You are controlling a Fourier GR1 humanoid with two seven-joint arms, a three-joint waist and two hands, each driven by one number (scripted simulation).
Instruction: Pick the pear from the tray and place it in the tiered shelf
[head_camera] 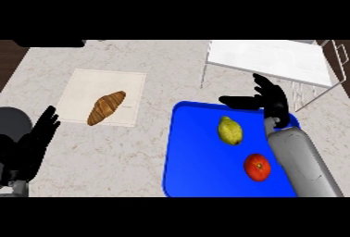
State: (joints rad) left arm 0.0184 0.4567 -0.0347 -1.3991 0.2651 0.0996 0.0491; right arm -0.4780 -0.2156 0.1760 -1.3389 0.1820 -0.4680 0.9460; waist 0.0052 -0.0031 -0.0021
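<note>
The yellow-green, bulb-shaped pear (230,130) lies on the bright blue flat tray (198,157), in its upper middle part, just below and to the left of the right hand's fingers (236,100). It is untouched and apart from them. The right hand (272,98) hovers over the tray's far edge with its fingers spread and released, thumb stretched out toward the left, grasping nothing.

The step in hand looks to be the reach for the pear. To do it well, the hand should draw back toward the robot and to its left until the pear sits between thumb and fingers, then lower and close round the fruit's wider lower body, not its narrow top.

The round red tomato (258,167) sits nearer the forearm, so the wrist should keep above it. The white wire tiered shelf (273,58) stands just beyond the fingers.

The left hand (34,139) rests open at the view's left edge, over the pale speckled worktop (164,69).
</note>
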